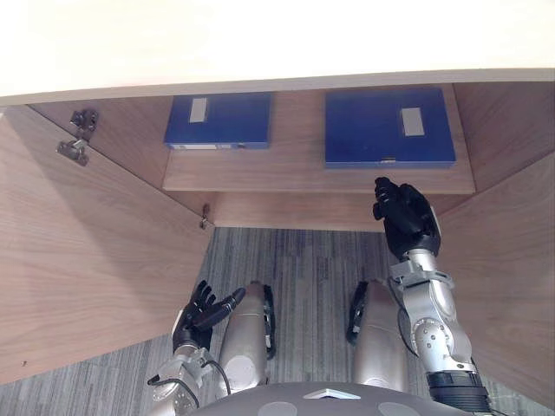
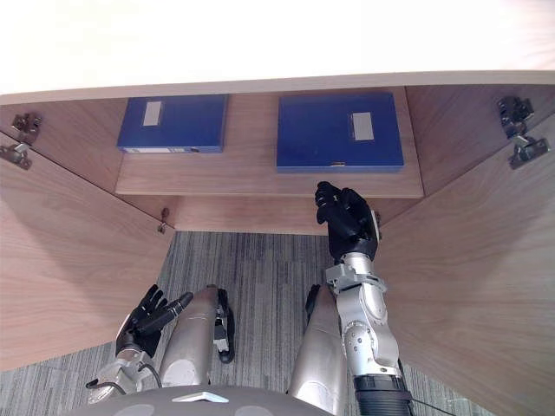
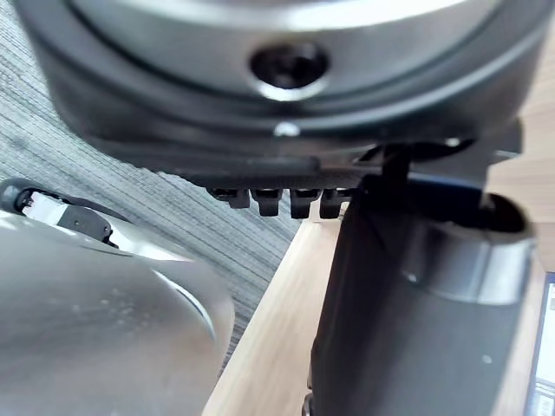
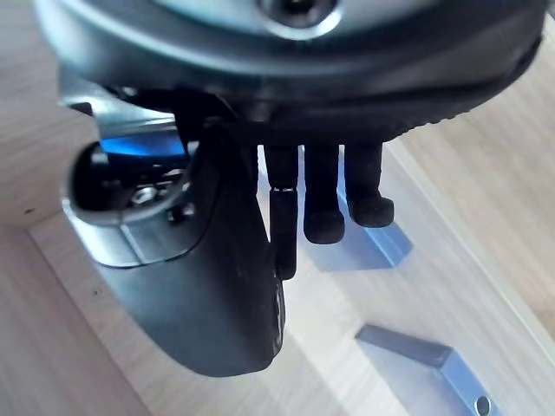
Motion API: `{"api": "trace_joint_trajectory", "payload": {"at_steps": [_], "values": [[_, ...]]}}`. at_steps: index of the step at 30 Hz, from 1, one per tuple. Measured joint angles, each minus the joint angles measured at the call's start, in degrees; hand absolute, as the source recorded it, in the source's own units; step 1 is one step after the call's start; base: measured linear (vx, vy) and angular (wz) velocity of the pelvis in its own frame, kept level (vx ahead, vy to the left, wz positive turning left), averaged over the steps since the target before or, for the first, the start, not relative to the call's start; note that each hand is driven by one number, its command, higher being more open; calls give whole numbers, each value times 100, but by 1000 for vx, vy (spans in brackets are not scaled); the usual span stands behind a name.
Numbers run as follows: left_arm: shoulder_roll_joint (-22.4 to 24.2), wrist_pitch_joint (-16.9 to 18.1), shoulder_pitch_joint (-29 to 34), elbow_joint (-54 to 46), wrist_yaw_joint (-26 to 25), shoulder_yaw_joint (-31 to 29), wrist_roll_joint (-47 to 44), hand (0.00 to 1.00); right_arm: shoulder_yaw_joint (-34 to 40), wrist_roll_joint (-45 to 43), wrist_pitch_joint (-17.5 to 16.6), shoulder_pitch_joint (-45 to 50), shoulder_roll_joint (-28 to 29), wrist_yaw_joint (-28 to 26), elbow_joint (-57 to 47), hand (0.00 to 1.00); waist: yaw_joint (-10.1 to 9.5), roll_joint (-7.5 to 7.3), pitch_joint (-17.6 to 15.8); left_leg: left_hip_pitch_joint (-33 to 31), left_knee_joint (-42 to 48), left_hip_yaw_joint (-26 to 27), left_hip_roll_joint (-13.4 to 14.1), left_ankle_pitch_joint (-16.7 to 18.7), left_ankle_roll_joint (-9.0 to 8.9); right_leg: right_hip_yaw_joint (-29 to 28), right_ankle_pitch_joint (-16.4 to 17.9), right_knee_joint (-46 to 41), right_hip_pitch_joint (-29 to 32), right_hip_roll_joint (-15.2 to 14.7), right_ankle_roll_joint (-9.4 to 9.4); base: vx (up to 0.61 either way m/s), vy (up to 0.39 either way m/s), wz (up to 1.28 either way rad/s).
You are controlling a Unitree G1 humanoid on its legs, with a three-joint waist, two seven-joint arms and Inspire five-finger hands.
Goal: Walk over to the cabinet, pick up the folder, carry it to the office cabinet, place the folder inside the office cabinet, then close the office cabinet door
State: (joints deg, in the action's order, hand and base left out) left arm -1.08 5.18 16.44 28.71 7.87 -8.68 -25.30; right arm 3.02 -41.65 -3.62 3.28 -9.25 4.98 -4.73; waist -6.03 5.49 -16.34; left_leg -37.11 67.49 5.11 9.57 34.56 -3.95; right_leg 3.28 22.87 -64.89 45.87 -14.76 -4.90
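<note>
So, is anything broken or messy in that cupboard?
Nothing stands out. The left folder and the right folder lie flat and straight on the shelf, apart. The left door and right door stand open. The right hand hovers closed near the right folder.

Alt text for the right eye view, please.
The closed, empty right hand is raised at the front edge of the cabinet shelf, just short of the right blue folder; a left blue folder lies beside it. The left hand hangs low, open.
</note>
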Motion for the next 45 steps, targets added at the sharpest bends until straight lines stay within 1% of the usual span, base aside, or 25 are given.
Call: {"api": "trace_joint_trajectory", "payload": {"at_steps": [8,12,19,22,26,34,38,45], "values": [[-2,-2,-49,-243,-24,107,-167,100,153,-197,-113,-558,-4,85,272,0,-9,29,-354,-258,292,-75,2,49,10,-31,50,-262,228,-9,2,-15,-1,2],[-20,-2,-47,-260,-30,106,-170,100,172,-201,-172,-680,-4,168,324,0,-19,35,-367,-438,407,-99,8,68,6,-45,69,-374,409,-10,17,-8,-1,0],[-30,-3,-46,-406,-29,100,-213,100,416,-211,-318,-775,-4,211,455,0,-25,45,-384,-468,441,-112,11,97,-5,-45,81,-401,439,-9,19,0,0,0],[-36,4,-46,-467,-23,98,-213,100,476,-263,-329,-808,-4,212,456,0,-22,55,-390,-570,451,-119,11,97,-5,-41,80,-406,532,-8,20,0,0,0],[-38,2,-46,-459,-23,91,-213,100,567,-343,-333,-886,-4,224,456,0,-31,117,-465,-588,449,-123,10,97,-5,-39,82,-405,547,-10,18,0,0,0],[-48,2,-45,-461,-20,86,-213,100,672,-433,-368,-945,-5,276,456,0,-74,119,-467,-630,444,-132,6,97,-4,-37,90,-405,579,-10,4,0,0,0],[-62,2,-46,-466,-17,84,-213,100,816,-437,-471,-1116,-11,289,456,0,-80,126,-509,-640,438,-131,6,97,-5,-37,90,-404,593,-10,4,0,0,0],[-112,2,-45,-524,-11,80,-222,100,885,-482,-486,-1377,-246,296,456,0,-126,150,-572,-648,418,-132,6,96,-5,-32,93,-397,606,-11,0,0,0,0]]}}
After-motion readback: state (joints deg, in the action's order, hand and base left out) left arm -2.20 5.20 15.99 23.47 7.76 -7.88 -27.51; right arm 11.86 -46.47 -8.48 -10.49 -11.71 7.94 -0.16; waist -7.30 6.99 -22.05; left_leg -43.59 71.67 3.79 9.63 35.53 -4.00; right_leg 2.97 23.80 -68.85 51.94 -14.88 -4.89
